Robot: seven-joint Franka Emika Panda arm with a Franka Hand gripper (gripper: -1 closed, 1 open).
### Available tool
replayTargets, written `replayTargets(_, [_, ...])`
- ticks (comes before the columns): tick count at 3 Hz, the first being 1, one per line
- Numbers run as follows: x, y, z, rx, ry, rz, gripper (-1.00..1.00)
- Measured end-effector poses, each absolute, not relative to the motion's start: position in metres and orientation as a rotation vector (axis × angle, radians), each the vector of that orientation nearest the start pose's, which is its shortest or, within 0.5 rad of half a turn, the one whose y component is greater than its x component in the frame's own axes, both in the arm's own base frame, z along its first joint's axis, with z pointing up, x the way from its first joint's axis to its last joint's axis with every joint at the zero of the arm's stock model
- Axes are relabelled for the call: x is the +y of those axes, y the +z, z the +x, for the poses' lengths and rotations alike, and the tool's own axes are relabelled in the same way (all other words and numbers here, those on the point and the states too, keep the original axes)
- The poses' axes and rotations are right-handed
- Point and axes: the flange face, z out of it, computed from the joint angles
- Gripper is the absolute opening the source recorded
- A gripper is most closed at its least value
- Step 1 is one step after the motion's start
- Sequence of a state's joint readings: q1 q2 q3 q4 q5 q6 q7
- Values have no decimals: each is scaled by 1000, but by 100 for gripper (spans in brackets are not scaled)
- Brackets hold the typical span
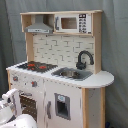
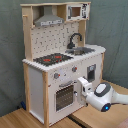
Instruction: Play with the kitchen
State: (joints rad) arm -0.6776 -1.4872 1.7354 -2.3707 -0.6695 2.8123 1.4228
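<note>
The second exterior view shows the kitchen [image 2: 62,60] standing on a light wooden table [image 2: 20,120] before a grey curtain [image 2: 112,30]. It is a tall white and pale-wood toy unit. A black stovetop with red rings [image 2: 52,59] sits toward the second exterior view's left, and a black faucet [image 2: 75,40] arches over the sink [image 2: 82,50] toward the right. Above are a grey hood [image 2: 48,20] and a small microwave [image 2: 77,11]. Two knobs [image 2: 56,76] sit over the windowed oven door [image 2: 65,96].

The white arm enters from the second exterior view's lower right, and its end effector [image 2: 81,84] sits right at the oven door's right edge, close to the handle. Whether its fingers are apart or together cannot be told from either view.

In the first exterior view the kitchen [image 1: 65,65] is seen from its other side, the faucet [image 1: 84,59] on the first exterior view's right and the stovetop [image 1: 36,66] on the left. White parts of the arm [image 1: 12,107] fill the lower left corner, in front of the oven door [image 1: 27,102].
</note>
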Motion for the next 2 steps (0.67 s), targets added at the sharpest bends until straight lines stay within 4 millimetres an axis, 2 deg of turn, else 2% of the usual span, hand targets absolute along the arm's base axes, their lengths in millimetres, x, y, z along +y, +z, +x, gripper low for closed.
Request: replayTargets(2, [452,221,332,632,1628,1672,100])
